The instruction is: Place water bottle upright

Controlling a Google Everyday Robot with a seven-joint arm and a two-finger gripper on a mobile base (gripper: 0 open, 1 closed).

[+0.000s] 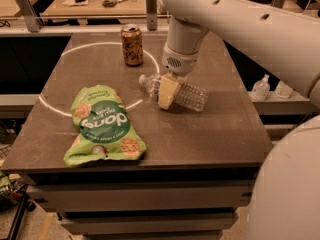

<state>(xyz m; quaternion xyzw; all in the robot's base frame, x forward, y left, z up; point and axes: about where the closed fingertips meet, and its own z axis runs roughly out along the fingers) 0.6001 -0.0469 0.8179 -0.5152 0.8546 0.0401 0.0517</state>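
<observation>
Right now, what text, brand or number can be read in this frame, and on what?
"dong": large white letters on the green snack bag, as seen from here; uncertain, smaller print blurred.
Brown soda can: markings too blurred to read.
Water bottle: label not readable; the tool is down on it at mid-table.

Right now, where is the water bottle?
The water bottle lies on its side near the middle of the table, right of the green snack bag, below the soda can in the camera view, with the gripper at its middle.
</observation>
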